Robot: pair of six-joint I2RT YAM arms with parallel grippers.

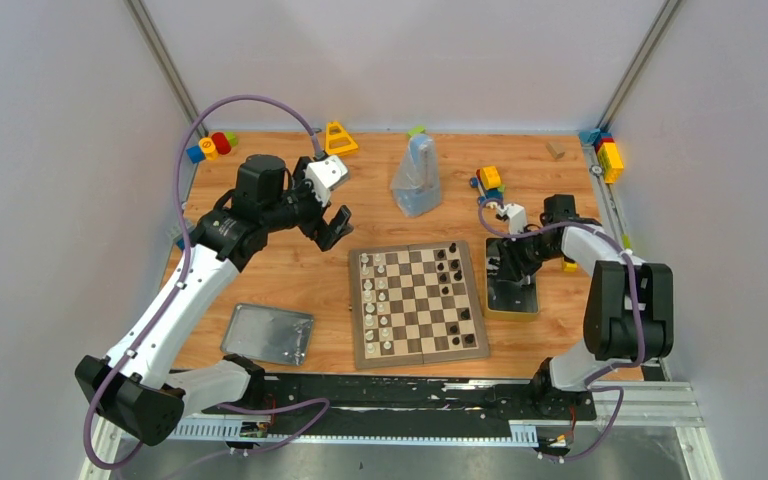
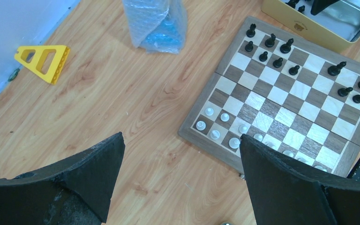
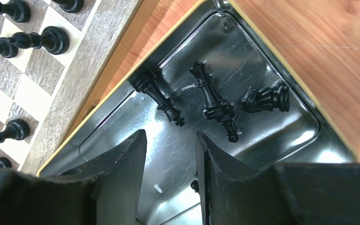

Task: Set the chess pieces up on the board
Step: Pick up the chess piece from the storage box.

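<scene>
- Board (image 1: 418, 305) lies mid-table, pieces (image 1: 383, 297) white along its left, black along its right; tin (image 1: 512, 314) just right, lid (image 1: 268, 333) near-left.
- Left gripper (image 2: 180, 145) gapes wide, empty, far-left of board.
- Right gripper (image 3: 171, 140), narrowly parted and empty, hangs over several black pieces lying in tin.

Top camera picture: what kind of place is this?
Probably a robot testing booth. A left arm and a right arm are bolted at the edge of a wooden table, plain white walls box it in, and a chessboard and toy blocks are laid out.
</scene>
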